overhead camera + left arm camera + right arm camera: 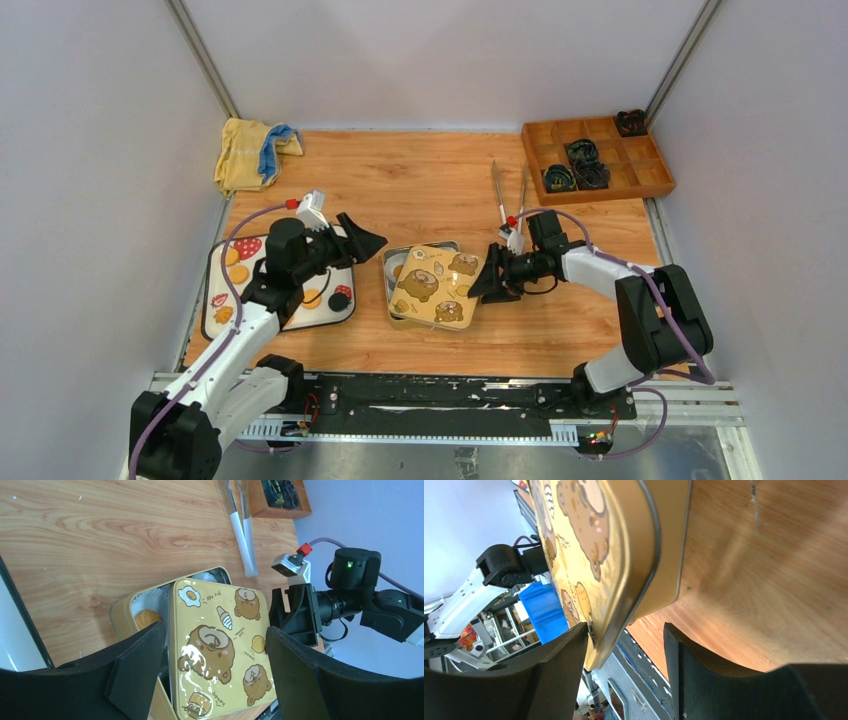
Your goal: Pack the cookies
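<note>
Peeking from under the skewed lid [220, 650], one cookie [148, 618] shows; both end effectors [372, 245] [483, 283] open.

Glossy metal tin lid [440, 285]; smooth wood-grain table [420, 190]; soft cloth rag [245, 155]; shiny metal tongs [242, 540].

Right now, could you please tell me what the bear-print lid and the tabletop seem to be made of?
The bear-print lid looks like thin printed metal: it has glossy highlights and a rolled rim. The tabletop looks like wood or a wood-look laminate, with orange-brown grain and a smooth, faint sheen. I cannot tell which.
</note>
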{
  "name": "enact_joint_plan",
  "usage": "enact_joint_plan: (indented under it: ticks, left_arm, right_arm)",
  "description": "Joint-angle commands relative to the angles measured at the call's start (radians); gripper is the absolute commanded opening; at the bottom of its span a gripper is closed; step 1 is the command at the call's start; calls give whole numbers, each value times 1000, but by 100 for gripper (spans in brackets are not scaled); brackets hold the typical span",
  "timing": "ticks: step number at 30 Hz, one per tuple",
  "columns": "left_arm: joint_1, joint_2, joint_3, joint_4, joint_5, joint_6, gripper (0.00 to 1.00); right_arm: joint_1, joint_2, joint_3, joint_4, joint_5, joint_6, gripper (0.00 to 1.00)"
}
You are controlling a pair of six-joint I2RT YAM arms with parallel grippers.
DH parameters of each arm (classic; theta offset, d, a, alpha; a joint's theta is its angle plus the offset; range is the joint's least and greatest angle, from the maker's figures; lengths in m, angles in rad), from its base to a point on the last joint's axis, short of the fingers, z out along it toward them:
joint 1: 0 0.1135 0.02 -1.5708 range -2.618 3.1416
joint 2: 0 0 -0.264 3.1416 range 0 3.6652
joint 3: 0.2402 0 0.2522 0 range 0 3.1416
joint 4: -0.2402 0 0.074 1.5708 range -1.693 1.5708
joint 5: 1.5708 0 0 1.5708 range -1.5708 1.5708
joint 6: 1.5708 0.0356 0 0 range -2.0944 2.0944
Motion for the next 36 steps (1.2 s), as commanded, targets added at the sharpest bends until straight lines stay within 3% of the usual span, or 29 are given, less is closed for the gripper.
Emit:
enact_joint_plan:
  ticks: [1, 7, 11, 19, 36]
  left_arm:
    - [-11, -23, -11, -52, -32, 34, 79]
    - [-21, -89, 39, -291, -162, 119, 79]
    - [-23, -109, 23, -364, -199, 126, 79]
    - [-27, -96, -53, -363, -215, 89, 78]
    - [-44, 87, -64, -286, -196, 84, 75]
  right_arm:
    - [-5, -21, 22, -81, 101, -29, 62]
    - [-5, -123, 6, -116, 254, -22, 61]
    - [-5, -142, 20, -139, 295, -31, 59]
    - [-2, -29, 59, -142, 258, -53, 35]
    - [11, 51, 198, -118, 234, -11, 27]
